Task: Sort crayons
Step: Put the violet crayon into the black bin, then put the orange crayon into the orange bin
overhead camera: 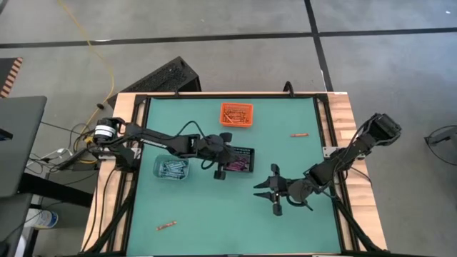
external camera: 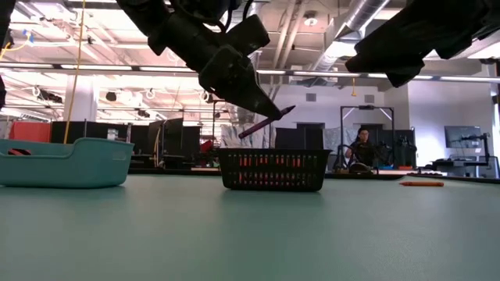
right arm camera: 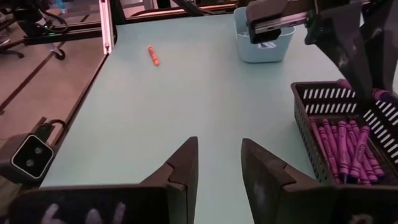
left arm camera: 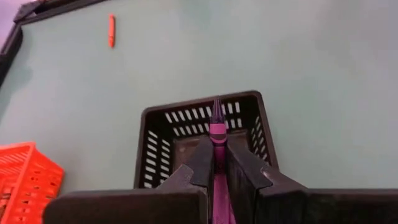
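Purple crayon (left arm camera: pixel 217 127) pinched in left hand (left arm camera: pixel 215 163) above black bin (left arm camera: pixel 158 124).

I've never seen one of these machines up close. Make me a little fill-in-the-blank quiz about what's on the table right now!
1. The left gripper holds a crayon coloured ____.
2. That crayon hangs above the ____ bin, which already holds purple crayons.
3. The right gripper holds nothing; its fingers are ____.
4. The loose crayons lying on the green table are coloured ____.

Missing words: purple; black; open; orange
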